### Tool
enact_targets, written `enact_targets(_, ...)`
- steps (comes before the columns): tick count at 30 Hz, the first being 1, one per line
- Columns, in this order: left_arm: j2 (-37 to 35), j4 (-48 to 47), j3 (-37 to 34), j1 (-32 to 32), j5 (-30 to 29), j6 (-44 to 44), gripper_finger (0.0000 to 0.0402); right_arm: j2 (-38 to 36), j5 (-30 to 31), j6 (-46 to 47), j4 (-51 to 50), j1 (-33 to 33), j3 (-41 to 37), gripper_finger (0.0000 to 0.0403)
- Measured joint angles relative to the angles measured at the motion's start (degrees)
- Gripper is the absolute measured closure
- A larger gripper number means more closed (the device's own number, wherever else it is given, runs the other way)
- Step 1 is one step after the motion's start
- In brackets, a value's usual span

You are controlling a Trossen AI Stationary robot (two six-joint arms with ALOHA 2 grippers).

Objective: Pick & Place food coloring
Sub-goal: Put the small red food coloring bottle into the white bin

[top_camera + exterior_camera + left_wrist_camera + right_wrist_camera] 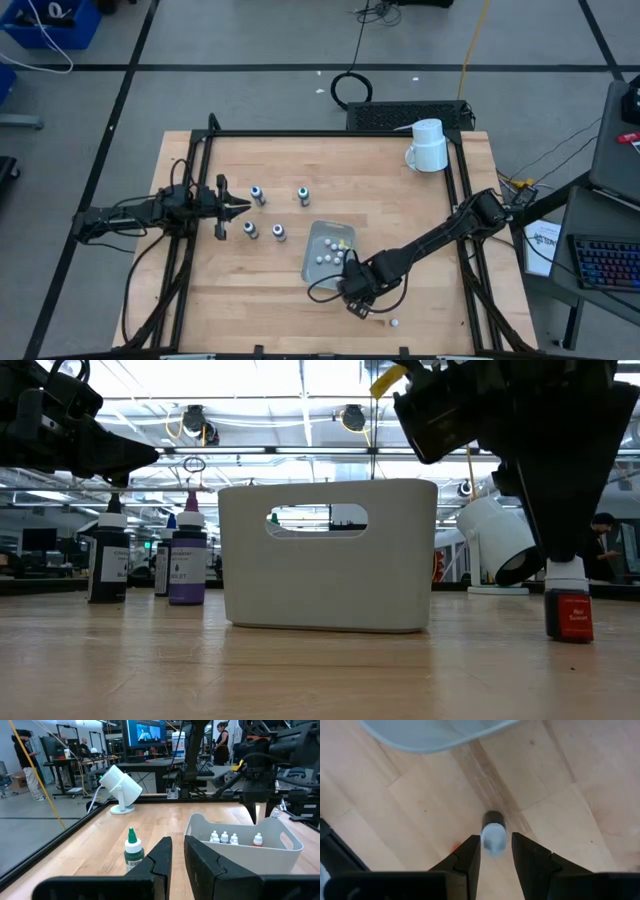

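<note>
A small food coloring bottle (568, 608) with a white cap and a red label stands upright just in front of the white bin (312, 262). My right gripper (496, 845) reaches down onto it from above and is still part open around its cap. The bin holds several white-capped bottles (224, 838). Several dark-capped bottles (257, 195) stand on their bases left of the bin. One more white-capped bottle (395, 323) sits near the front edge. My left gripper (178, 855) waits slightly open and level at the table's left, pointing at the dark-capped bottles. My right gripper has the bottle's white cap (494, 840) between its two fingers, only at their free ends. The fingers come from above, pointing steeply down. The bottle stands upright below them with its base (568, 636) on the table top.
A white lamp (428, 147) stands at the far right of the table. A black frame (200, 180) runs along the table's left, far and right sides. Bare wood lies between the bin and the near edge.
</note>
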Motion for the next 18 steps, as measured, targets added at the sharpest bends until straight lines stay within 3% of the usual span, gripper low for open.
enact_targets(18,0.0,0.0,0.0,0.0,0.0,0.0,0.0344,0.0,-2.7,0.0,5.6,0.0,-3.3,0.0307)
